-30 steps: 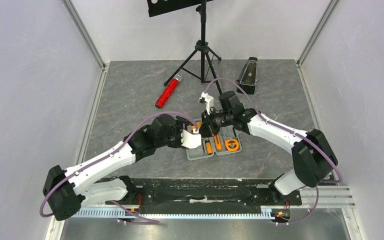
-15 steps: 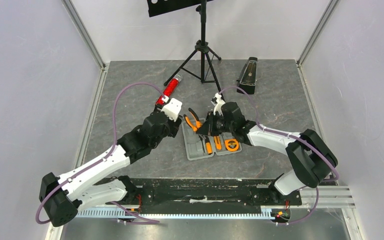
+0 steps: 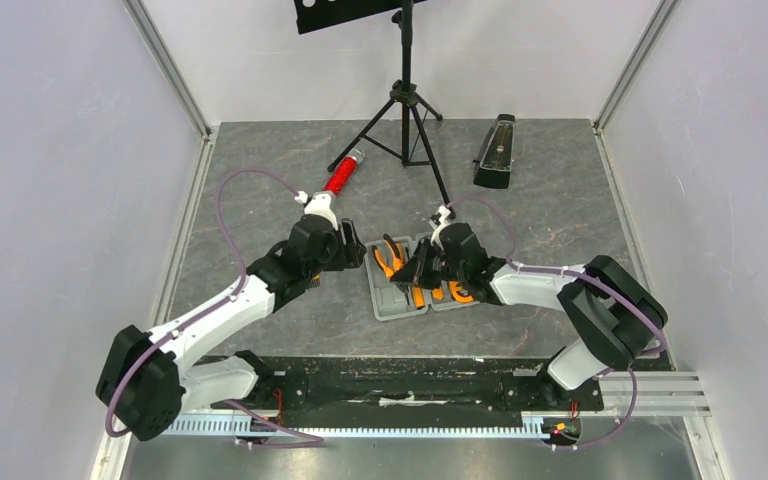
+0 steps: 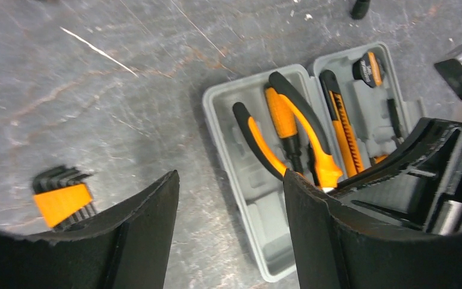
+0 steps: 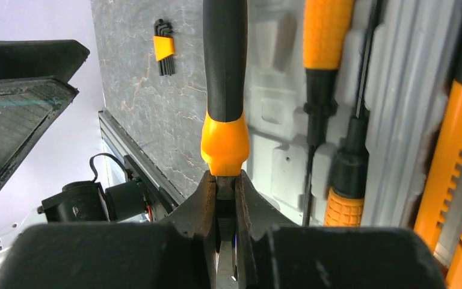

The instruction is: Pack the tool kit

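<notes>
Clamped tight, the right gripper (image 5: 225, 188) has its jaws pinched on the nose end of the pliers (image 5: 225, 78). The orange-and-black handles run straight out ahead of the jaws over the open grey case (image 4: 249, 180). Just right of that grip, a screwdriver (image 5: 328, 72) and the knife (image 4: 344, 129) lie in their recesses. The left gripper (image 4: 230, 186) hangs with jaws wide apart and nothing between them. The case is just ahead and to its right, and a folding hex key set (image 4: 63, 198) lies on the table by its left finger. Those pliers look like stiff, fairly heavy steel with grippy sleeves. Held by the nose they could swivel, so I'd judge a hold near the pivot safer. The thin plastic case looks light and apt to slide.
</notes>
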You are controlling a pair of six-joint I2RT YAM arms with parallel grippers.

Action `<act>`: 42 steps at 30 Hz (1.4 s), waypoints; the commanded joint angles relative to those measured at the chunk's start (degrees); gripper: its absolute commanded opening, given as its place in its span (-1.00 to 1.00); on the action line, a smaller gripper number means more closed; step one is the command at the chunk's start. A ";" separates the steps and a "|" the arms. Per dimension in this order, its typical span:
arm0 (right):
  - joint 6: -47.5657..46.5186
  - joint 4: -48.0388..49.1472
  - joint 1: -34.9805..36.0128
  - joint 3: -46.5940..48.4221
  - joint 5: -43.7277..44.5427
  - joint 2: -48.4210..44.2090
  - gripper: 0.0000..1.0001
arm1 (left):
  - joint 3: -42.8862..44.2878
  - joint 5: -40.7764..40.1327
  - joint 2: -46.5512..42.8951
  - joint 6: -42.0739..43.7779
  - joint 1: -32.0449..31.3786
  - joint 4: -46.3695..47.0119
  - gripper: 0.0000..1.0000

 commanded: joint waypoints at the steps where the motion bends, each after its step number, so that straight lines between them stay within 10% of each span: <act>1: 7.27 8.78 0.90 -2.04 1.71 -1.73 -0.94 | -1.74 6.21 1.40 -9.31 0.35 7.15 0.38; 24: 17.31 14.17 3.94 -3.87 4.93 3.93 -0.73 | -4.47 7.22 8.09 -12.66 0.70 12.34 0.08; 42: 4.18 1.08 4.87 5.86 0.08 3.95 0.45 | -3.52 8.93 10.85 -12.09 0.87 12.84 0.00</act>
